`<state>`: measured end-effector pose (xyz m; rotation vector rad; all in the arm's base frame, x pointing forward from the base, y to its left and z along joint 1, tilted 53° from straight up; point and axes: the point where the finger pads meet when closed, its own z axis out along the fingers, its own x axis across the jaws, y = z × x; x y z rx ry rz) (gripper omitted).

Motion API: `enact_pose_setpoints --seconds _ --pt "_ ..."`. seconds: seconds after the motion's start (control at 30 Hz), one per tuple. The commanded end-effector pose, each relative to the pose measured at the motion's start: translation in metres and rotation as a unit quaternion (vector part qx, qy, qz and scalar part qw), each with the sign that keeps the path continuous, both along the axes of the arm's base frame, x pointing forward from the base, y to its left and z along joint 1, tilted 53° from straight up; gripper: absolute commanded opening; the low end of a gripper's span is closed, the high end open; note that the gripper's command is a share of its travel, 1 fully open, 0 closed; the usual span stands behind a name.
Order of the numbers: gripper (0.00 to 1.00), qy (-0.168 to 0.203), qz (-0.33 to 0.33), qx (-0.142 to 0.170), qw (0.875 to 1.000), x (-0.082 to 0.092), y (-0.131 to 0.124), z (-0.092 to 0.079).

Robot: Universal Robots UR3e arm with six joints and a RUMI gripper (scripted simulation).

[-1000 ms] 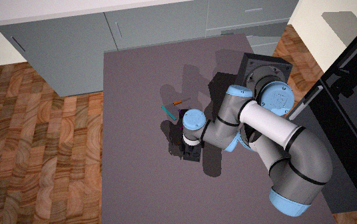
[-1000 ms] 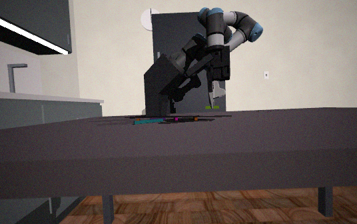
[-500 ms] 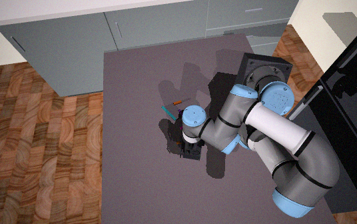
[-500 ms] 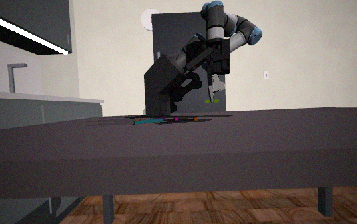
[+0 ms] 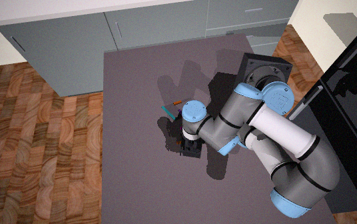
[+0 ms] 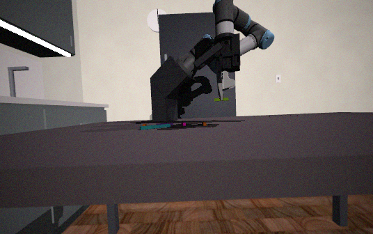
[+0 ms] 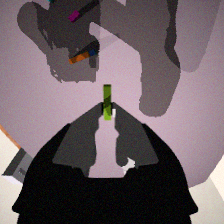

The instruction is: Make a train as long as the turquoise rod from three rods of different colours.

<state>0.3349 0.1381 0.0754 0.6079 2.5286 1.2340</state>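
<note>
— How do our jaws stand?
— Nearly closed, our gripper (image 6: 221, 99) (image 7: 107, 103) clasps a lime rod (image 6: 219, 99) (image 7: 107, 101) above the table (image 6: 188, 147).
— And our turquoise rod (image 5: 168, 113) (image 6: 155, 127)?
— Flat on the tabletop, below the jaws and off to one side.

Top: high, looking down; exterior: low, side-on; wrist: close, above fingers.

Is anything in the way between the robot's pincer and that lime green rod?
No, nothing visible: the pincer is already shut on the lime rod, up above the table.
</note>
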Motion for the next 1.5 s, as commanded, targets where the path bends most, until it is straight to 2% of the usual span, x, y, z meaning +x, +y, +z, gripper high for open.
enact_pose_setpoints --seconds 0.0,1.17,1.47 --pt "0.00 -0.003 0.001 0.003 1.000 -0.003 -0.005 0.004" --pt "0.00 -0.002 0.000 0.003 1.000 -0.007 -0.012 0.010" --pt "0.00 0.026 -0.024 0.019 0.999 -0.003 -0.017 0.010"
